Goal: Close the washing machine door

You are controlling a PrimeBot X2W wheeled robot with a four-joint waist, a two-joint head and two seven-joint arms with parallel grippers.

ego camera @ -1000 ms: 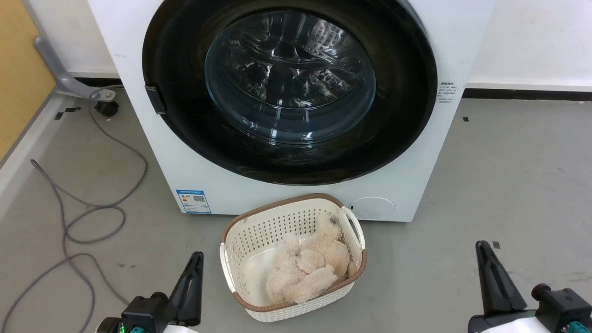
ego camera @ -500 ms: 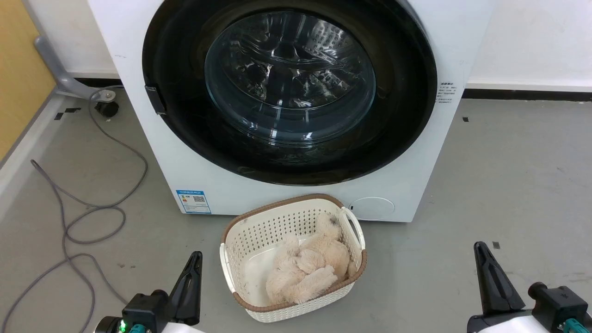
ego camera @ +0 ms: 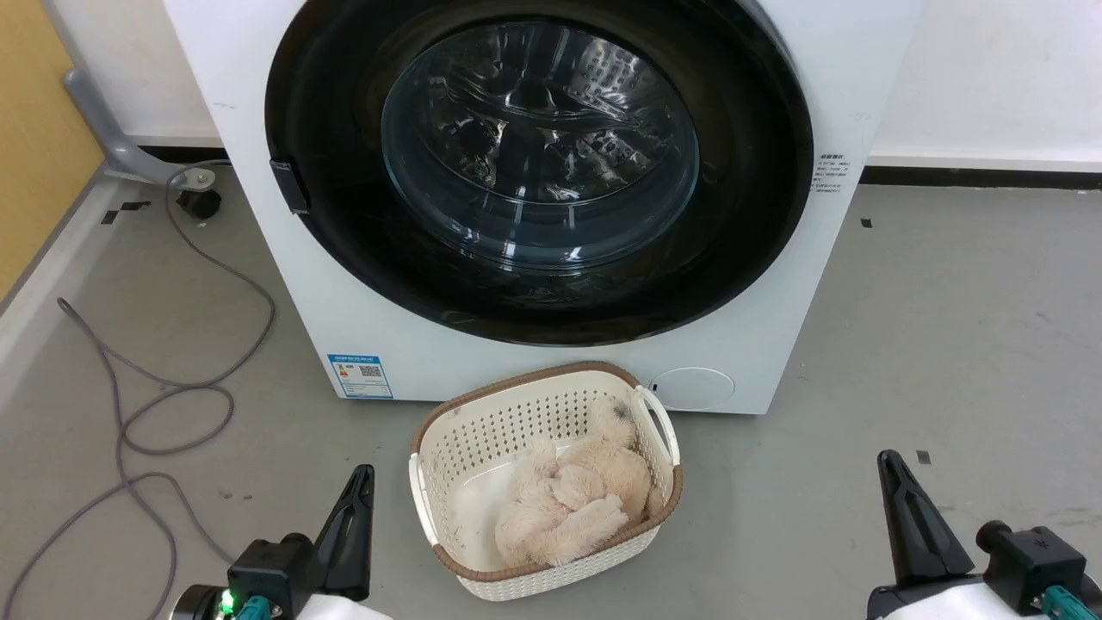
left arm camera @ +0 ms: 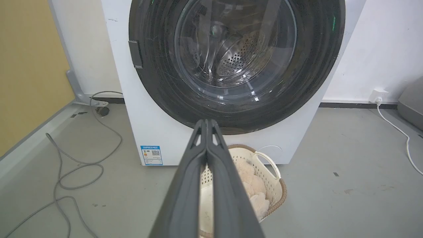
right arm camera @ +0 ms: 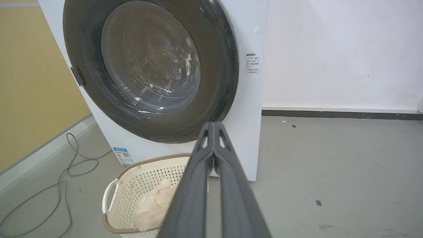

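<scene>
The washing machine door (ego camera: 758, 155), round and black-rimmed with a bulging glass window (ego camera: 540, 142), lies flat against the white machine front (ego camera: 413, 353); its small black handle tab (ego camera: 290, 185) sits at the left rim. The door (left arm camera: 158, 76) also faces me in the left wrist view, and the door (right arm camera: 214, 66) appears again in the right wrist view. My left gripper (ego camera: 362, 476) is shut, low at the lower left, well short of the machine. My right gripper (ego camera: 887, 461) is shut at the lower right, also apart from it. Both hold nothing.
A cream perforated basket (ego camera: 448, 448) with a beige plush toy (ego camera: 568, 499) stands on the floor in front of the machine, between my grippers. Grey cables (ego camera: 164, 405) loop over the floor at left. A yellow wall (ego camera: 34, 146) borders the left.
Both grippers have hardly moved. The door and basket have not moved.
</scene>
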